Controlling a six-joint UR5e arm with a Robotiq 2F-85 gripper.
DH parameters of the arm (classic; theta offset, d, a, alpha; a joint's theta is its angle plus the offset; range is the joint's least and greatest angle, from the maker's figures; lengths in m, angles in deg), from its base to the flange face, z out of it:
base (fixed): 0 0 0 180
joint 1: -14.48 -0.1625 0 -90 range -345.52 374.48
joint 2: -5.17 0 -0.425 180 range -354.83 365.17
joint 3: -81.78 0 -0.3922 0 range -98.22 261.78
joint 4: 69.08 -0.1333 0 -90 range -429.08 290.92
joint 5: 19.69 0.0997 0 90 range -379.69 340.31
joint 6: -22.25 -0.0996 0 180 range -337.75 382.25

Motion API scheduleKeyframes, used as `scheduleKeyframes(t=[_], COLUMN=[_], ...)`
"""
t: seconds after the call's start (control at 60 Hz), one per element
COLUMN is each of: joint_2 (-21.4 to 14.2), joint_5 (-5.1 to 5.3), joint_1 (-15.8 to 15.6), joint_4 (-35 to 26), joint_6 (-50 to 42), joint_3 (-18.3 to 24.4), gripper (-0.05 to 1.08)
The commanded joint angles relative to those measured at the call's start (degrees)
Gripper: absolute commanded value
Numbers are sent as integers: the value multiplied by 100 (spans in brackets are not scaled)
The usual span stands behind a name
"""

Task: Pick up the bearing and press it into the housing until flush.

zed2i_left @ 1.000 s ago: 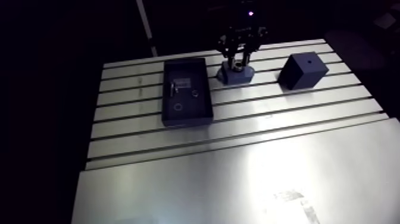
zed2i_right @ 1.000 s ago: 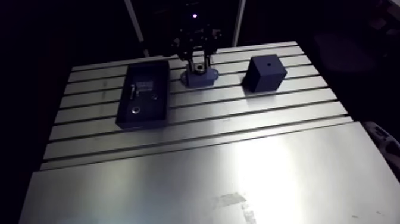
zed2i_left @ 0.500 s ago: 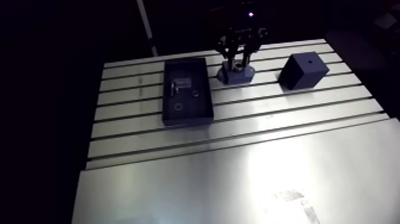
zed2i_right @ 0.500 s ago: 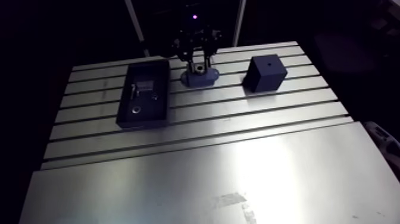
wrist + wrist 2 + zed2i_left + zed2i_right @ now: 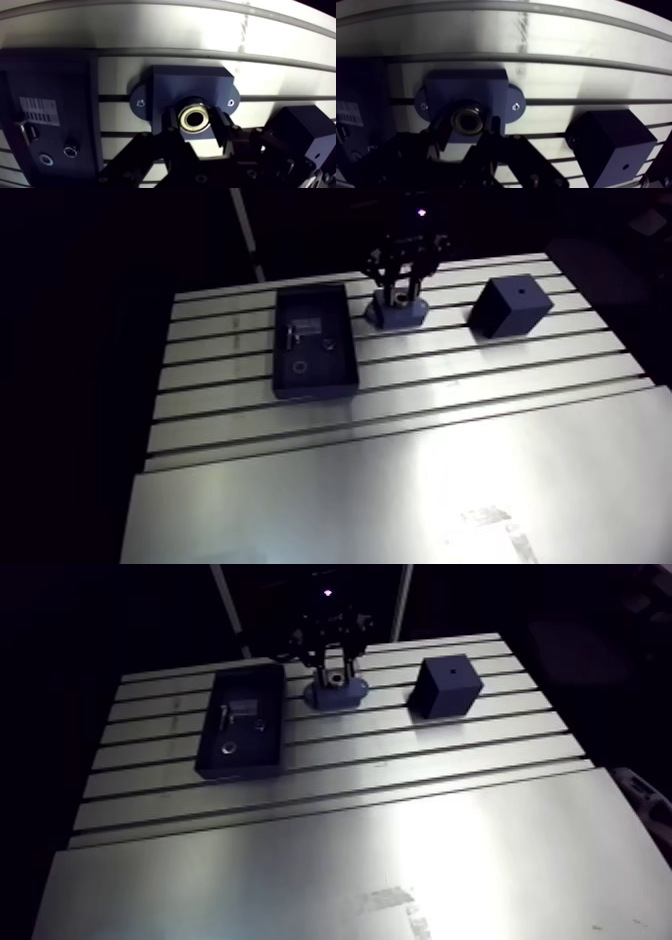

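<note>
The bearing (image 5: 194, 118) is pinched between the two fingers of the gripper (image 5: 195, 129), directly over the bore of the dark blue housing (image 5: 187, 84). The housing is seated on the slotted worktop (image 5: 150, 30). It is flanked by a dark parts tray (image 5: 50, 80) on one side and a dark cube block (image 5: 300, 134) on the other.

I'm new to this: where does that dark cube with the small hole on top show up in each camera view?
Arm view: the cube stands to the right of the housing, apart from it.
Wrist view: the cube sits beside the gripper, again apart from the housing.
Shared landmark: the housing, with the bearing held between the gripper's fingers over it.
</note>
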Motion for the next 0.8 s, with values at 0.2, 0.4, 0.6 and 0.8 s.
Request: scheduleKeyframes(t=[0.2, 0.4, 0.6, 0.8], joint_2=[15, 15, 15, 15], joint_5=[3, 19, 21, 21], joint_1=[0, -1, -1, -1], joint_4=[0, 0, 0, 0], joint_6=[-8, -8, -8, -8], joint_3=[9, 18, 27, 52], gripper=[56, 56, 56, 56])
